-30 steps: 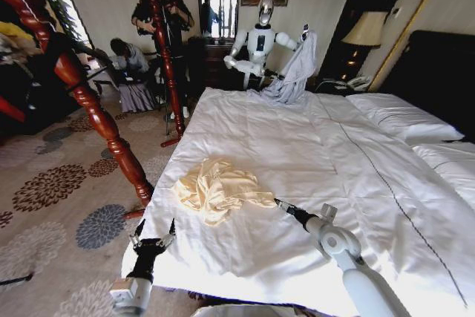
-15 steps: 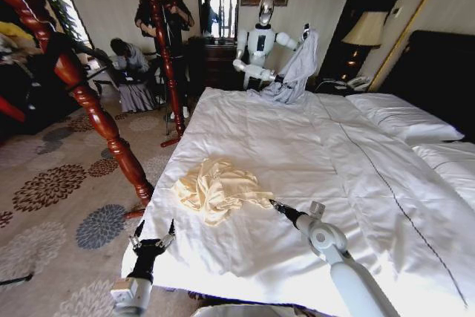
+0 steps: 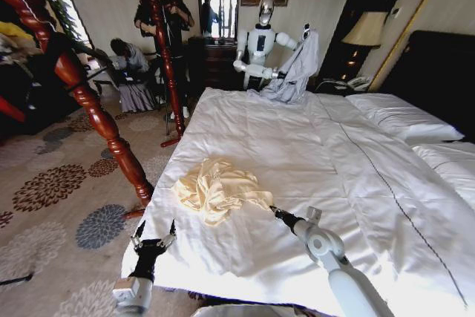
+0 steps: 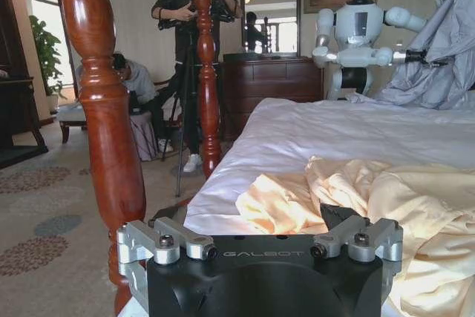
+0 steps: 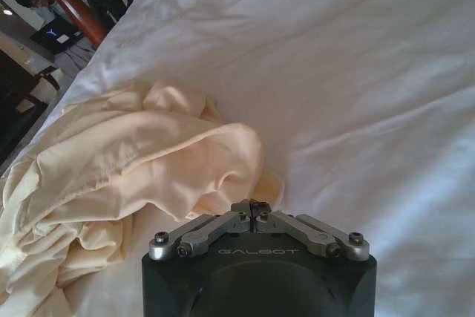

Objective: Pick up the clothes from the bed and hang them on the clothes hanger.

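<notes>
Head view, crumpled cream clothes (image 3: 217, 189) on the white bed (image 3: 297, 146) near its left edge, right hand (image 3: 272, 209) clenched at the fabric's edge, left hand (image 3: 152, 241) released beside the bed corner, left wrist view, clothes (image 4: 371, 198) just ahead of spread fingers (image 4: 167, 239), right wrist view, fingertips (image 5: 256, 208) together touching the cream fabric (image 5: 141, 161).
</notes>
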